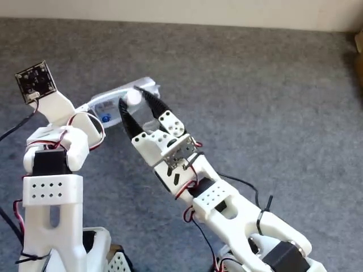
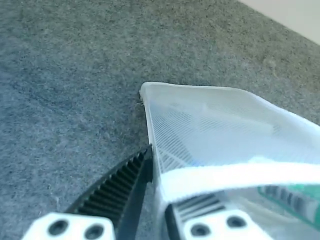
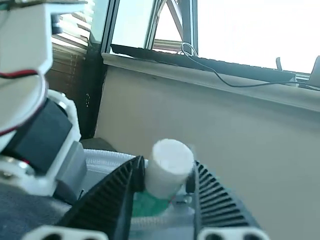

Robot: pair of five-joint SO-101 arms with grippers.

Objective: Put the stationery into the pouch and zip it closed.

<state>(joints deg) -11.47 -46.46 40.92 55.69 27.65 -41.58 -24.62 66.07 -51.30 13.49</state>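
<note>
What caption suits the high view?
Right gripper holds a white cylinder at the translucent white pouch gripped by the left gripper.

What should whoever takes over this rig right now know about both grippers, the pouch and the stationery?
Left gripper: shut on the edge of the white translucent mesh pouch, which lies on the grey carpeted table.
Right gripper: shut on the white cylindrical stick, held at the pouch's mouth.
Done: something with green print shows through the pouch wall; it may be the stick's lower end.
Left: get the stick fully in, release it, then zip the pouch closed, probably with the left gripper holding the pouch.
</note>
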